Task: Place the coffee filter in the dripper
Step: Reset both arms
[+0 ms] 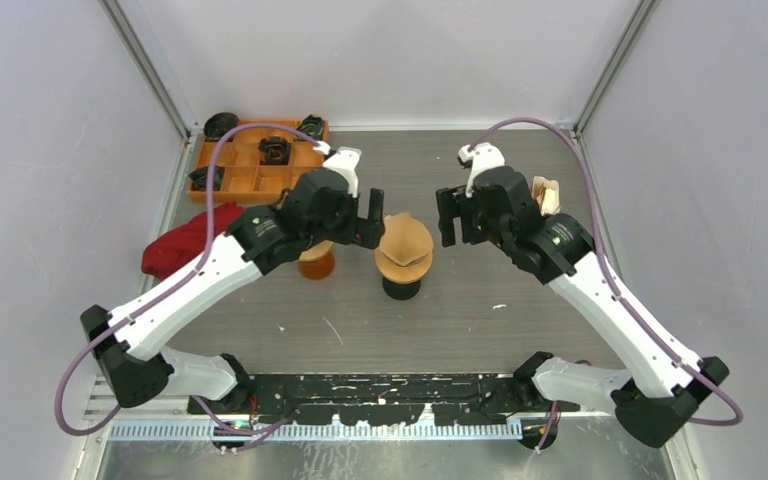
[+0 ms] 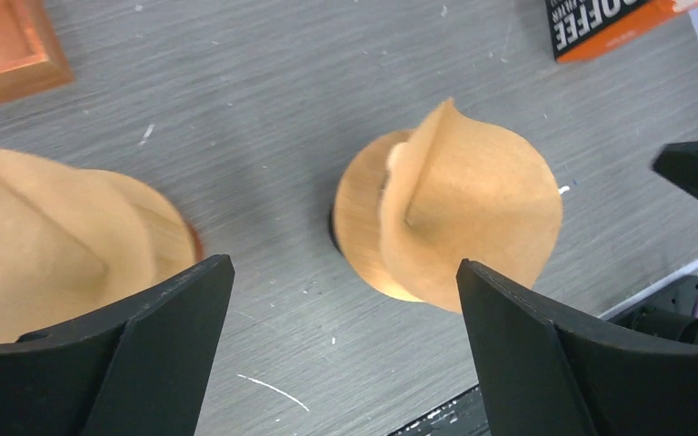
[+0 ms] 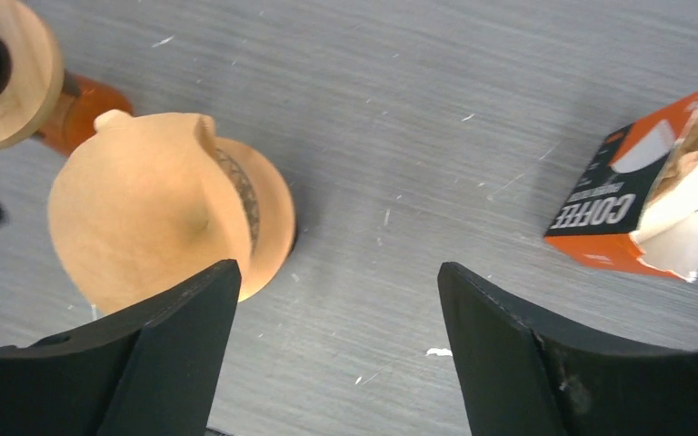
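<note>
Coffee filter (image 1: 405,241) sits on top of the dripper (image 1: 401,288), mid-desk (image 1: 520,300). Its cone is tipped rather than square, and from the left wrist it overhangs the rim on one side, with a creased ridge standing up. Left end effector (image 1: 369,221) hangs just beside it, jaws spread wide, nothing held. Right end effector (image 1: 448,217) flanks the other side, wide too, empty. The filter lies dead between them, neither clearly nearer. Looks placed, maybe not fully seated; a gentle press down the middle should settle it. Filter box (image 1: 545,195) sits behind the right arm.
</note>
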You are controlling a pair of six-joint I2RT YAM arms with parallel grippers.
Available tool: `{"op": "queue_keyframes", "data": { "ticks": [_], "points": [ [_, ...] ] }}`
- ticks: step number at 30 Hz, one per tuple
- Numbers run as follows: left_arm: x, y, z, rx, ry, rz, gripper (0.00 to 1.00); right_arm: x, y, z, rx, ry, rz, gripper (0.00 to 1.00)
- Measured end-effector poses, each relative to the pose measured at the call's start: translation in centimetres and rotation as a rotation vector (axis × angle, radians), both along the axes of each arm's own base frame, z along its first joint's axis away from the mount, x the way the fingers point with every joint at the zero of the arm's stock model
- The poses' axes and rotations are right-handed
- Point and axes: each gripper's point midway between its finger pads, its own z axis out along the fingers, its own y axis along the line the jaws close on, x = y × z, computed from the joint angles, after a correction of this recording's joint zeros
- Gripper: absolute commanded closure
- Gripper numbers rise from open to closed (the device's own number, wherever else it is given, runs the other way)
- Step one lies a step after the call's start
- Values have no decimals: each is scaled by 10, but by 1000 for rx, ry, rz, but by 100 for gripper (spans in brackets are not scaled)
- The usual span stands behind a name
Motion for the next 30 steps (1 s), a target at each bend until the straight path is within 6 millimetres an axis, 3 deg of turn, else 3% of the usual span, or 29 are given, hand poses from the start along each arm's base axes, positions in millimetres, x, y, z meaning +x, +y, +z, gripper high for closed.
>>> {"op": "queue_keyframes", "data": {
  "ticks": [4, 11, 15, 20, 27, 30],
  "points": [
    [8, 28, 9, -24, -29, 63, 1, -2, -19, 7, 18, -101, -66, 0],
    [17, 99, 29, -69, -97, 229, 1, -7, -48, 24, 66, -270, -170, 0],
    [12, 145, 32, -75, -149, 343, 1, -11, -61, 31, 99, -348, -218, 0],
    [-13, 187, 37, -70, -245, 434, 1, -19, -80, 31, 121, -420, -282, 0],
    [-62, 239, 67, -131, -454, 514, 1, -30, -100, 30, 169, -509, -344, 0],
    [-74, 255, 69, -139, -516, 546, 1, -35, -106, 26, 183, -532, -357, 0]
  ]
}}
